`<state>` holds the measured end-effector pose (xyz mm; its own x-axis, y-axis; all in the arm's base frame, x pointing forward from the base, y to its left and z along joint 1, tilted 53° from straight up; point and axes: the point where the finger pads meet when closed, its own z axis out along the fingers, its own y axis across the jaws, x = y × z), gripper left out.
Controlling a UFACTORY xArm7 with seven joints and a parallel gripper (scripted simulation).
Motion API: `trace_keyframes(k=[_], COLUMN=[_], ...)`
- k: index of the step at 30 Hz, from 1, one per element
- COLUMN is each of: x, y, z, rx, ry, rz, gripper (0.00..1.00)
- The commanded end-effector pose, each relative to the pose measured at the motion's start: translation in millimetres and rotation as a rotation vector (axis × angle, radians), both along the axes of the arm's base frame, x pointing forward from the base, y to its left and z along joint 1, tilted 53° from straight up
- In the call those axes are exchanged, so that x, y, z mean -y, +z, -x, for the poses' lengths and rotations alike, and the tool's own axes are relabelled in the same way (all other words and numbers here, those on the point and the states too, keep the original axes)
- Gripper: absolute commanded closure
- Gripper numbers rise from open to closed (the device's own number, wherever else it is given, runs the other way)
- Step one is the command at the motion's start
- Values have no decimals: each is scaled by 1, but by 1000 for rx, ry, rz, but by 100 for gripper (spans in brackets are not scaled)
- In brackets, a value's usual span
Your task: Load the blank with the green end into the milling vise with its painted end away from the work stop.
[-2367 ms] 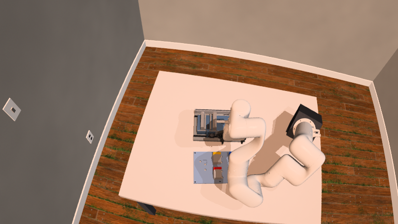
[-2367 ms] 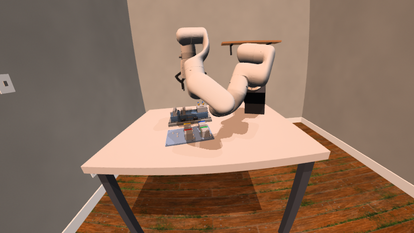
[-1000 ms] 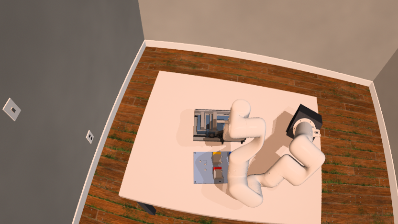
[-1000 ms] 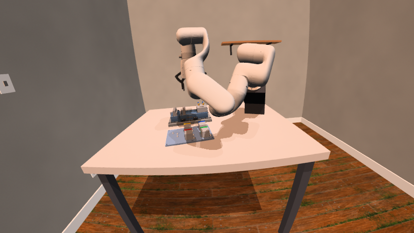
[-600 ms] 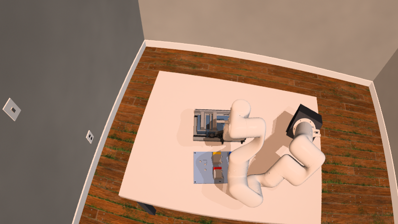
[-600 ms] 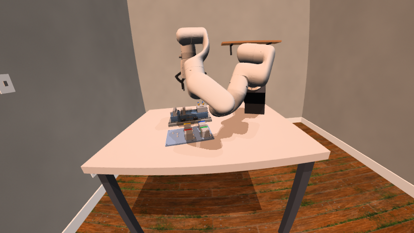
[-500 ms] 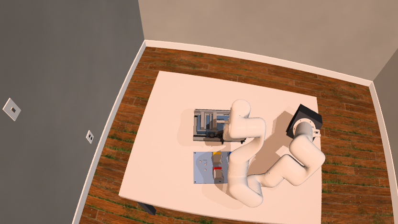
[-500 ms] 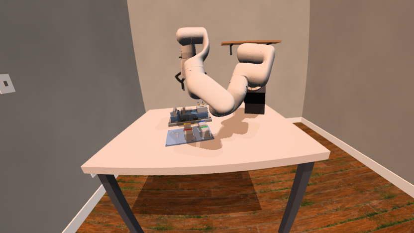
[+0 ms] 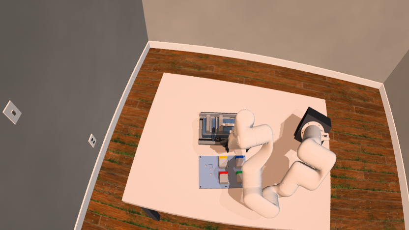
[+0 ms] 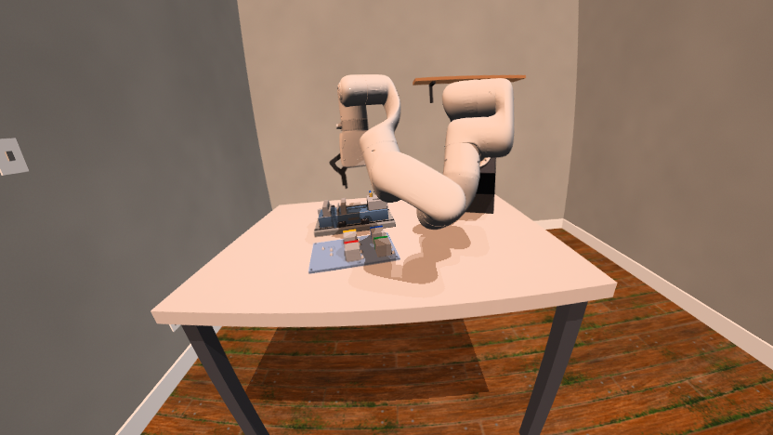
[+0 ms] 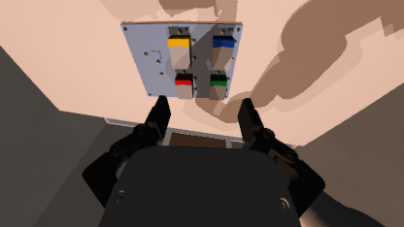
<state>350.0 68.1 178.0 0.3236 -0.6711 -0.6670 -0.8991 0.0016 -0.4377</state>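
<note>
1. Clock directions take the top edge of the view named as 12 o'clock.
2. The gripper is released, its fingers spread wide, with nothing between them. It hangs above the table, pointing down.
3. The blank with the green end stands on the infeed plate, outside the vise. In the top view the arm partly covers it; its painted end faces 12 o'clock.
4. Seen from the green-ended blank in the top view, the blue-ended blank lies toward 12 o'clock, the red-ended one toward 9, and the yellow-ended one between 10 and 11. All three are on the plate.
5. The milling vise sits toward 12 o'clock from the plate in the top view, a gap between them. The arm and gripper hide part of it.
6. The arm's black base stands toward 2 o'clock from the plate in the top view.
</note>
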Motion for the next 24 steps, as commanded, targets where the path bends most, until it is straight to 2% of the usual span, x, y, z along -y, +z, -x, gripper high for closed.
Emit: trace_keyframes(k=[1,24], x=[-1,8], y=[-2,6], z=[-2,2], rx=[5,5], ry=[-10,-10], rz=[1,1], gripper=[0,0])
